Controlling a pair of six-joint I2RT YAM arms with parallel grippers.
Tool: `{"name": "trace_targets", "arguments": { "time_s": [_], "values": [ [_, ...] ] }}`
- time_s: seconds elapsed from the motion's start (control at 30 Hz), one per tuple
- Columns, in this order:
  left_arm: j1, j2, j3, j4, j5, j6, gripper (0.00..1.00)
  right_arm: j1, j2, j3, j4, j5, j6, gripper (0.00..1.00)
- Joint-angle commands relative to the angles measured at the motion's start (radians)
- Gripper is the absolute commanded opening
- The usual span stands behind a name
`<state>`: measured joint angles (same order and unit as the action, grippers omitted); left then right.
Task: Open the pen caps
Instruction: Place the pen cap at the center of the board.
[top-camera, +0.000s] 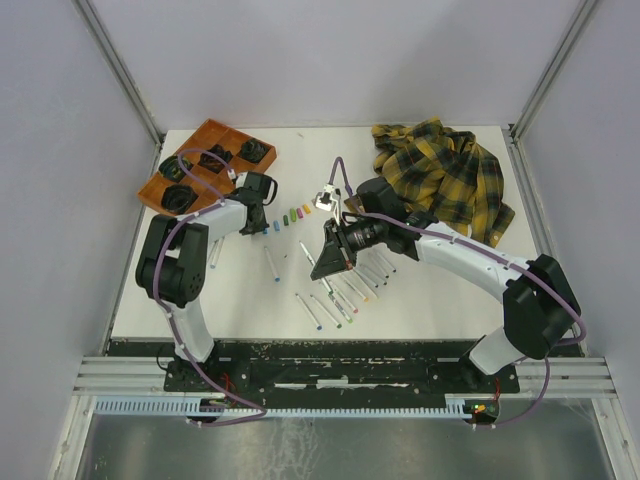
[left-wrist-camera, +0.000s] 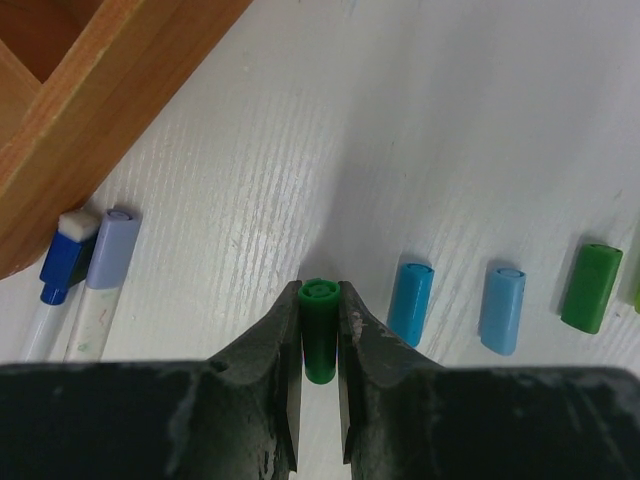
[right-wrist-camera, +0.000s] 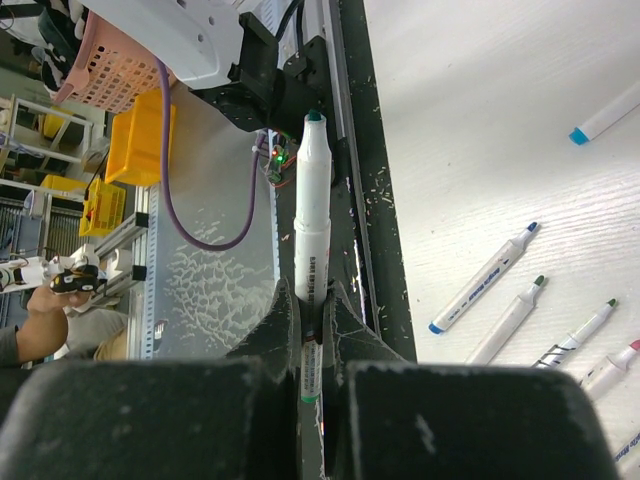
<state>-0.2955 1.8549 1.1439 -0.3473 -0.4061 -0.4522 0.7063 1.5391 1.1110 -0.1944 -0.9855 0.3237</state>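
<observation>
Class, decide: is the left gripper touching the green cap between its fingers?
Touching. The left wrist view shows both fingers of the left gripper pressed against the green cap's sides, no gap.

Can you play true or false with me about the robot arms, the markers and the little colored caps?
1. The left gripper has its jaws shut on a green cap. True.
2. The right gripper has nothing in its jaws. False: they clamp a white marker whose green tip is bare.
3. Two blue caps lie on the table beside the held cap. True.
4. The plaid shirt is red. False: it is yellow and black.
</observation>
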Motion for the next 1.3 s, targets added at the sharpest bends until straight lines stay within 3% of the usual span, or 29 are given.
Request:
{"name": "trace_targets", "arguments": {
  "time_s": [0.0, 0.33, 0.73, 1.27],
  "values": [
    [0.009, 0.017, 0.040, -0.013, 0.015, 0.054, 0.14, -0.005, -0.017, 0.049, 0.017, 0.001, -0.017, 0.00],
    [0.014, 0.033, 0.041, -0.021, 0.025, 0.055, 0.26, -0.008, -0.022, 0.049, 0.016, -0.001, -0.018, 0.00],
    [0.021, 0.023, 0.037, -0.024, 0.032, 0.055, 0.29, -0.012, -0.024, 0.050, 0.016, -0.002, -0.018, 0.00],
    [0.021, -0.150, 0.003, -0.030, 0.051, 0.016, 0.36, -0.013, -0.031, 0.046, 0.016, -0.001, -0.026, 0.00]
  ]
}}
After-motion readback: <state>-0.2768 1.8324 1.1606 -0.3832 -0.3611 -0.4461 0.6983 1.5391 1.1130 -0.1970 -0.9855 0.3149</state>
